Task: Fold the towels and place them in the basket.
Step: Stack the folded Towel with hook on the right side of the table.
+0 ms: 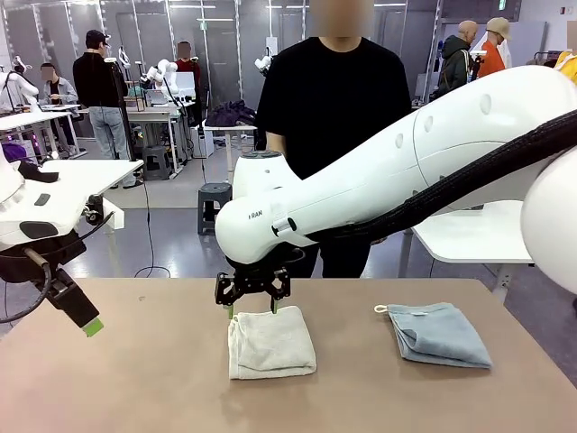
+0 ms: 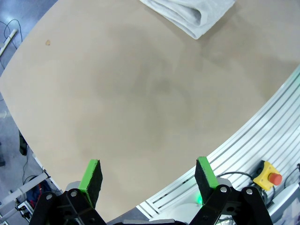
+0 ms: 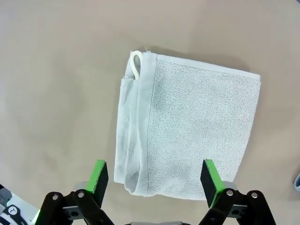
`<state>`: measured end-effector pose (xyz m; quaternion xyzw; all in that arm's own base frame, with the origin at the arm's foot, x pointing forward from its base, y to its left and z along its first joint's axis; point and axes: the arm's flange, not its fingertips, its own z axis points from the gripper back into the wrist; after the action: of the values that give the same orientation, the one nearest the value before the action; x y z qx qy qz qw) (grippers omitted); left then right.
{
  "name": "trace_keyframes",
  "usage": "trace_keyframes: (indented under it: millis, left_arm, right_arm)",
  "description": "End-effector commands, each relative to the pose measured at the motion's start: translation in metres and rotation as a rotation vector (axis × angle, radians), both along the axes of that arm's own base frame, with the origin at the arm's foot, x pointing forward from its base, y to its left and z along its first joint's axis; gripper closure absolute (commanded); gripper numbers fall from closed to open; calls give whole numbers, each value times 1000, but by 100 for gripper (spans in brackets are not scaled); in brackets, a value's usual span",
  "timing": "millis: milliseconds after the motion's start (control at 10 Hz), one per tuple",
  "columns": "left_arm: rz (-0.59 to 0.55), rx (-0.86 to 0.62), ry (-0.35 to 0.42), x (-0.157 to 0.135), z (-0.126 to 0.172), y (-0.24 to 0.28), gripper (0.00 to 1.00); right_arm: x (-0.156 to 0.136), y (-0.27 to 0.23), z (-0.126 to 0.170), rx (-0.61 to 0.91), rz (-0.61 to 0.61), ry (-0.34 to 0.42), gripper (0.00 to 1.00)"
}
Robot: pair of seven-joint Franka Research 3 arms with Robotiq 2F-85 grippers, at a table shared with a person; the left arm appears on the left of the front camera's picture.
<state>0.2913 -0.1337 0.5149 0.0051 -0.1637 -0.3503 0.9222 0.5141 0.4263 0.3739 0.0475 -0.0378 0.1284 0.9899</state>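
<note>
A cream towel (image 1: 270, 343) lies folded into a rough square at the middle of the tan table (image 1: 135, 379). My right gripper (image 1: 251, 309) hangs open just above its far edge, holding nothing. In the right wrist view the same towel (image 3: 187, 131) lies below my right gripper (image 3: 153, 180), with a corner loop (image 3: 136, 63) at its top left. A blue-grey towel (image 1: 442, 334) lies folded at the right, loop toward the middle. My left gripper (image 1: 90, 325) hovers open at the table's left edge. Its wrist view shows that gripper (image 2: 148, 178) over bare table, with the cream towel (image 2: 187, 14) far off. The basket is out of view.
A person in black (image 1: 334, 99) stands at the far side of the table, behind my right arm (image 1: 433, 144). In the left wrist view an aluminium rail (image 2: 262, 126) runs along the table's edge, with a yellow stop button (image 2: 268, 178) beside it.
</note>
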Motion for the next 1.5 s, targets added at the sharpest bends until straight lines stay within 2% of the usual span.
trace_keyframes:
  millis: [0, 500, 600, 800, 1000, 1100, 1400]
  left_arm:
    - [16, -3, 11, -2, 0, -1, 0]
    - [16, -3, 11, -2, 0, -1, 0]
    - [16, -3, 11, -2, 0, -1, 0]
    - [16, -3, 11, -2, 0, -1, 0]
    - [16, -3, 11, -2, 0, -1, 0]
    - [16, -3, 11, -2, 0, -1, 0]
    - [16, -3, 11, -2, 0, -1, 0]
  right_arm:
    - [0, 0, 0, -5, 4, -6, 0]
    - [0, 0, 0, -5, 4, -6, 0]
    - [0, 0, 1, 0, 0, -1, 3]
    - [-40, -11, 37, 50, 30, -30, 0]
    - [-62, -41, 57, 112, 16, -38, 0]
    - [-65, -65, 63, 184, 9, -12, 0]
    - [-49, -135, 53, 419, -82, 58, 0]
